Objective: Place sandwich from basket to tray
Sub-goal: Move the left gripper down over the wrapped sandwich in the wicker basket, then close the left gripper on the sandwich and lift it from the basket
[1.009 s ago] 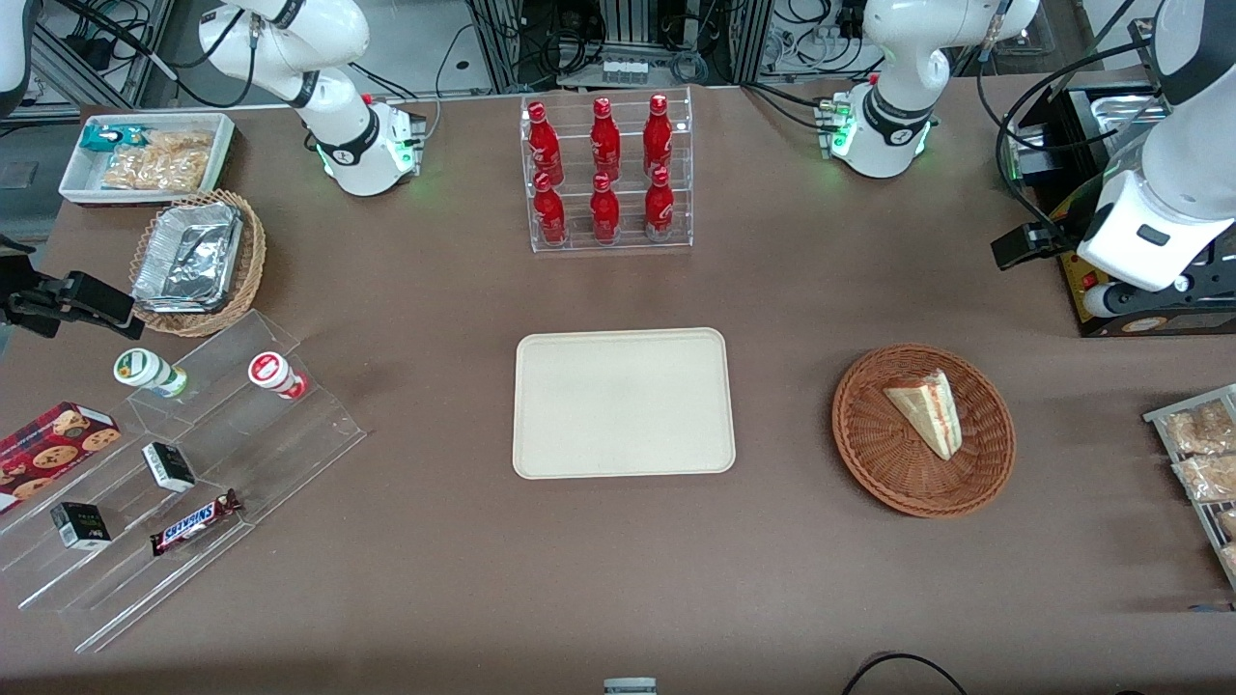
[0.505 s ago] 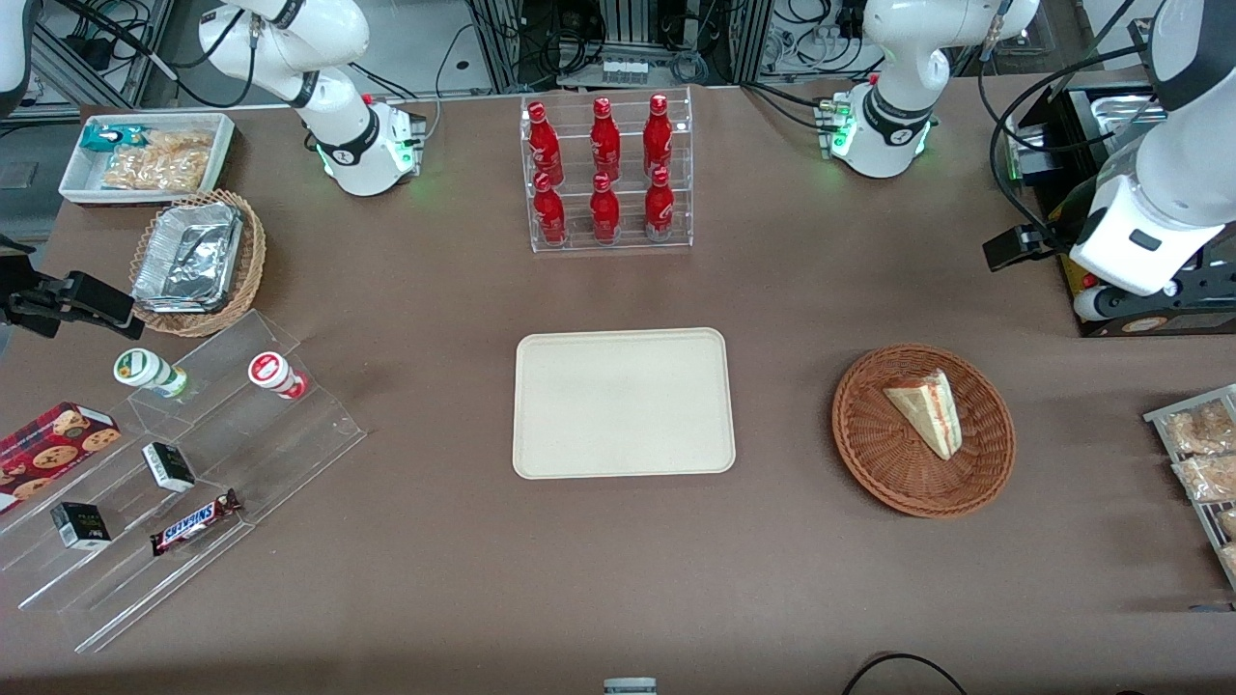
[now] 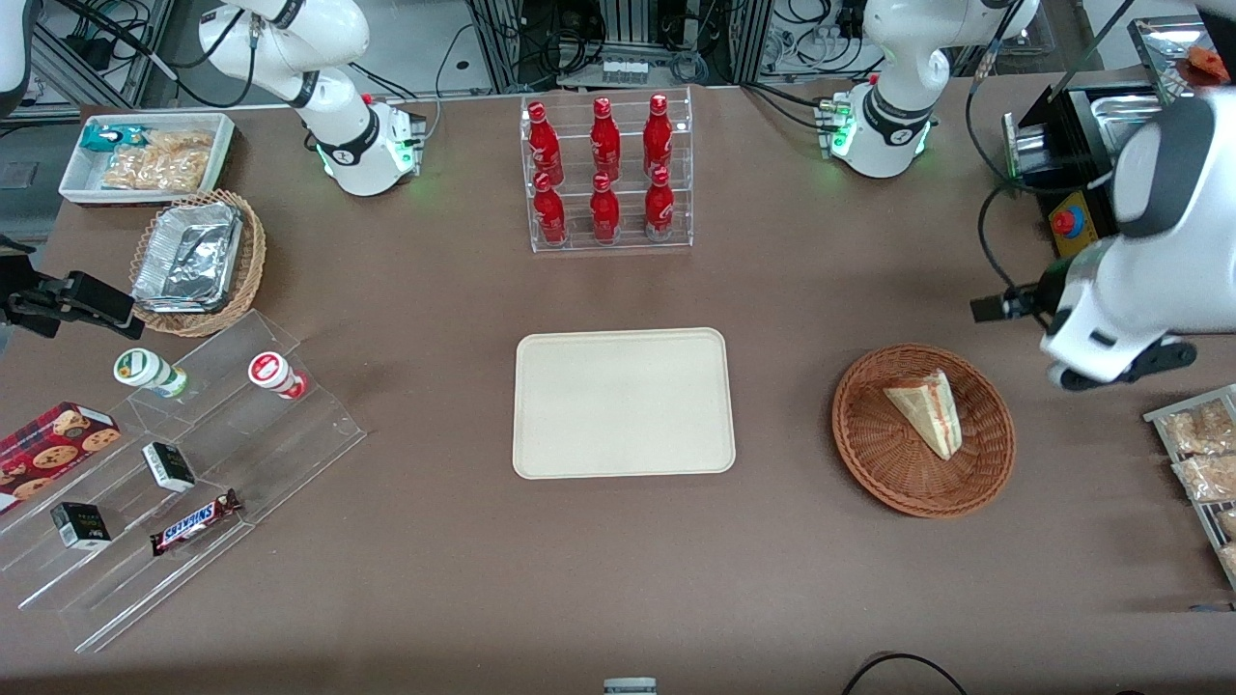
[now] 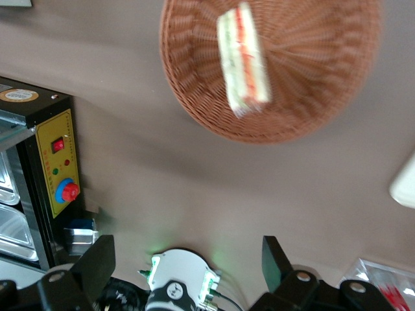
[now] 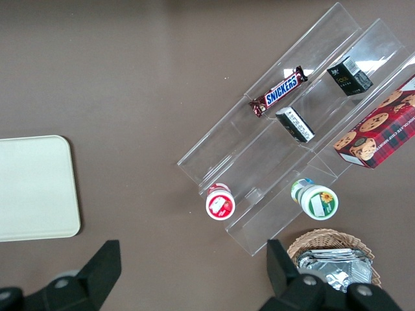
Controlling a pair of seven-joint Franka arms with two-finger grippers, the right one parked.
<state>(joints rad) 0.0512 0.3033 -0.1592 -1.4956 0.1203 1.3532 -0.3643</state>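
The sandwich (image 3: 929, 410), a pale wedge with a red-orange filling line, lies in the round reddish-brown wicker basket (image 3: 874, 454). The cream tray (image 3: 623, 401) sits mid-table, beside the basket toward the parked arm's end, with nothing on it. My gripper (image 3: 1125, 365) hangs above the table just off the basket's rim, toward the working arm's end. In the left wrist view the gripper (image 4: 187, 249) is open and holds nothing. That view also shows the sandwich (image 4: 243, 61) and basket (image 4: 194, 97), well apart from the fingers (image 4: 97, 259).
A black control box with a red button (image 3: 1067, 222) stands farther from the camera than my gripper. Bagged snacks on a rack (image 3: 1202, 454) lie near the table's edge beside the basket. A clear rack of red bottles (image 3: 606, 174) stands farther back than the tray.
My arm has swung nearer to the front camera and lower, closing on the basket and uncovering the control box. Sandwich, basket and tray have not moved.
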